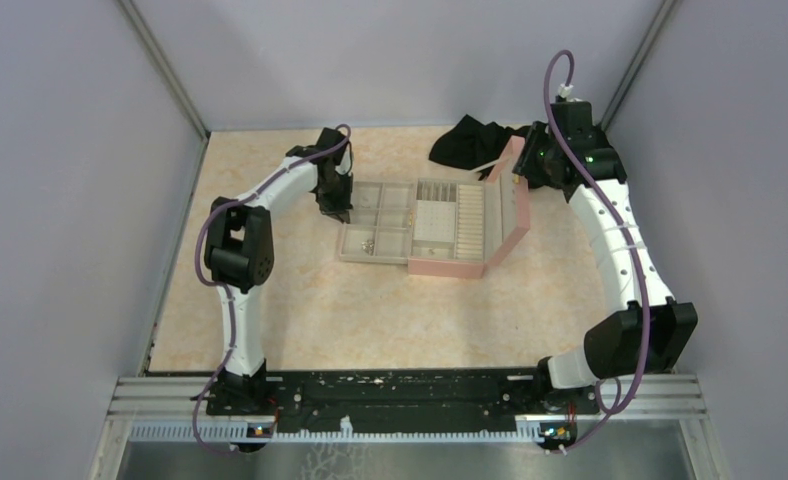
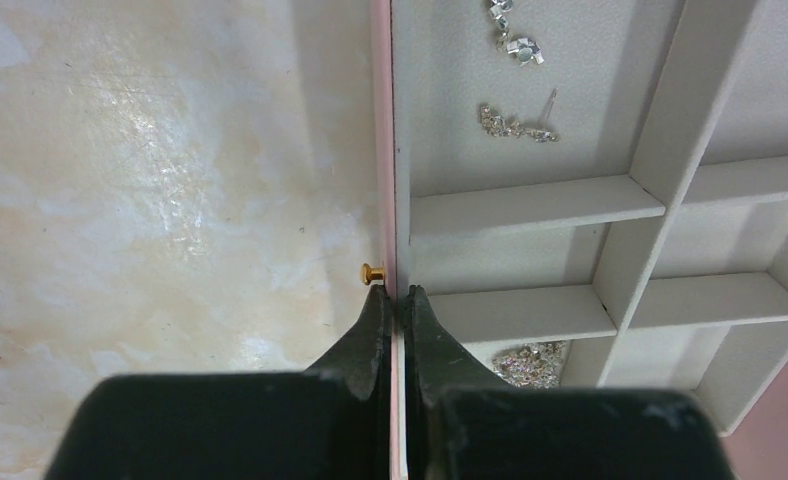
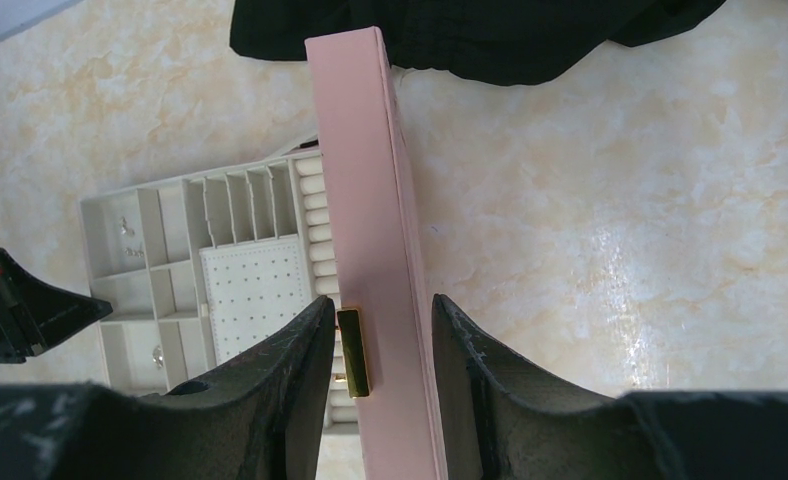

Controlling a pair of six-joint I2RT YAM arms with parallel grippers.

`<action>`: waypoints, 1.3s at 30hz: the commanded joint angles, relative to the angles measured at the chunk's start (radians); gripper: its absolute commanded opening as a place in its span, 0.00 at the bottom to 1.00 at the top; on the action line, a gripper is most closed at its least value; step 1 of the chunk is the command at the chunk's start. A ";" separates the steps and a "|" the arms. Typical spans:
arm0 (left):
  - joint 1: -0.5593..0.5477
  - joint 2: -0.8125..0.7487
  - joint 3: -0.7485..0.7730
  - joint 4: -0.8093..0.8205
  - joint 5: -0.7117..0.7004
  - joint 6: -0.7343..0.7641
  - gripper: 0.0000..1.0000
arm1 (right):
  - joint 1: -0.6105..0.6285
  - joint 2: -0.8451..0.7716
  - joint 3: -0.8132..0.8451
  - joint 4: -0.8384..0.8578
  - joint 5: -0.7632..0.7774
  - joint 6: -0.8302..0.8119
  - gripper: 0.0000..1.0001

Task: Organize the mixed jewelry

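The pink box (image 1: pixel 450 268) lies open mid-table, its lid (image 1: pixel 511 205) standing tilted at the right. The mixed jewelry shows as tiny silvery specks in the left compartments (image 1: pixel 367 243). In the left wrist view there is a sparkling strand (image 2: pixel 518 125), a piece above it (image 2: pixel 516 44) and a glittering heap (image 2: pixel 530 362). My left gripper (image 1: pixel 337 212) (image 2: pixel 398 290) is shut on the thin pink side wall (image 2: pixel 383 150), beside a gold stud (image 2: pixel 372 271). My right gripper (image 1: pixel 526 170) (image 3: pixel 380 300) straddles the lid (image 3: pixel 360 150) at its gold clasp (image 3: pixel 352 350), part open and not gripping it.
A black cloth (image 1: pixel 475 140) (image 3: pixel 470 30) lies behind the box near the back wall. The compartmented grey tray section (image 1: pixel 346 256) sits against the box's left side. Grey walls close in the marble-patterned table (image 1: pixel 300 320) on three sides.
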 commanded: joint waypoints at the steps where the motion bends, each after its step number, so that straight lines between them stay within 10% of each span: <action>1: -0.028 -0.005 0.015 -0.002 0.033 0.013 0.00 | 0.002 0.000 0.046 0.026 -0.009 -0.003 0.41; 39: -0.051 0.011 0.009 0.013 -0.086 -0.071 0.00 | 0.002 0.008 0.047 0.030 -0.004 -0.014 0.41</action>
